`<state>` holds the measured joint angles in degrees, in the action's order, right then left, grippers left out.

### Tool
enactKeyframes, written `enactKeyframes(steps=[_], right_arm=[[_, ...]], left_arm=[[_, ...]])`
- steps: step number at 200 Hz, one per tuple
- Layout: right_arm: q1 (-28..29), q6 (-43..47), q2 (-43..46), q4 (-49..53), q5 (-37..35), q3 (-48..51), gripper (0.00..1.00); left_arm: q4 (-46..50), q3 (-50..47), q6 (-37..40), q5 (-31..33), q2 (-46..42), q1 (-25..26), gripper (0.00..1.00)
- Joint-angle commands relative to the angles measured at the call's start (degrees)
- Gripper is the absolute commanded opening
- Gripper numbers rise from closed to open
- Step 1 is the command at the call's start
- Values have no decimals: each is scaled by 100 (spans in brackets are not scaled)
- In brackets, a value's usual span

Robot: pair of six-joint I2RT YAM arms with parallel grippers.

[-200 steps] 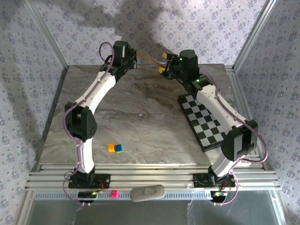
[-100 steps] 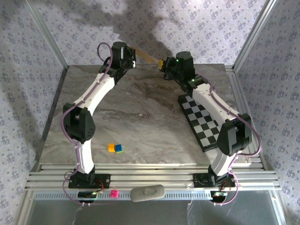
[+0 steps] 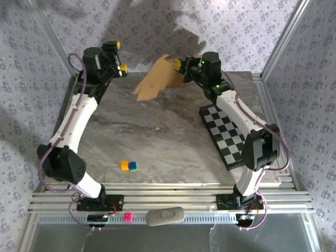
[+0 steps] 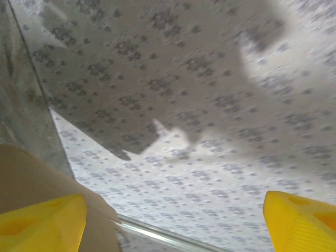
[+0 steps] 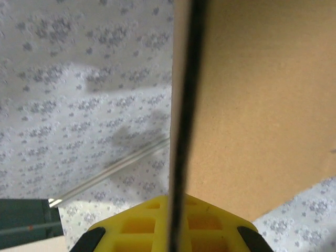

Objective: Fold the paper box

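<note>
The paper box (image 3: pixel 157 79) is a flat tan cardboard sheet, tilted above the far edge of the table. My right gripper (image 3: pixel 179 65) is shut on its upper right edge. In the right wrist view the yellow fingers (image 5: pixel 142 226) pinch the thin edge of the paper box (image 5: pixel 257 100), with the right gripper (image 5: pixel 174 223) closed around it. My left gripper (image 3: pixel 119 56) is off to the left of the sheet, open and apart from it. In the left wrist view the left gripper (image 4: pixel 173 226) has nothing between its fingers, and a corner of the paper box (image 4: pixel 31 173) shows at the lower left.
A black-and-white checkerboard (image 3: pixel 231 137) lies on the right side of the table under the right arm. An orange block (image 3: pixel 124 165) and a blue-green block (image 3: pixel 133 166) sit near the front left. Patterned walls and metal posts (image 3: pixel 55 39) close in the back and sides.
My left gripper let go of the box, opened, and swung left. My right gripper closed on the sheet, which now hangs tilted from it, showing more of its face.
</note>
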<state>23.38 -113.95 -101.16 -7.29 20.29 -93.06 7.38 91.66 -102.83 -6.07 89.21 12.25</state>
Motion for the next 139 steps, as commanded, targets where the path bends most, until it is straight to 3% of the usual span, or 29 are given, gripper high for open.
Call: enactKeyframes(steps=[1,40,74,93,106,139], right_arm=[[111,92,98,-343,202,-140,0],[233,84,28,-552,91,-216,0],[297,79,-13,-853,-5,-168,0],[326,80,21,-1056,-91,-11,0],[363,27,52,-1284,-166,121,0],[437,-22,134,-1454,-254,253,0]], left_arm=[[432,-259,-571,-603,-153,104,87],[844,-1049,-2141,-354,-770,577,91],[1060,-1210,-2930,1,-1010,1026,91],[1035,-1223,-3081,126,-1016,1067,92],[989,-1250,-3174,209,-952,1063,97],[381,-1402,-3478,407,-522,1008,94]])
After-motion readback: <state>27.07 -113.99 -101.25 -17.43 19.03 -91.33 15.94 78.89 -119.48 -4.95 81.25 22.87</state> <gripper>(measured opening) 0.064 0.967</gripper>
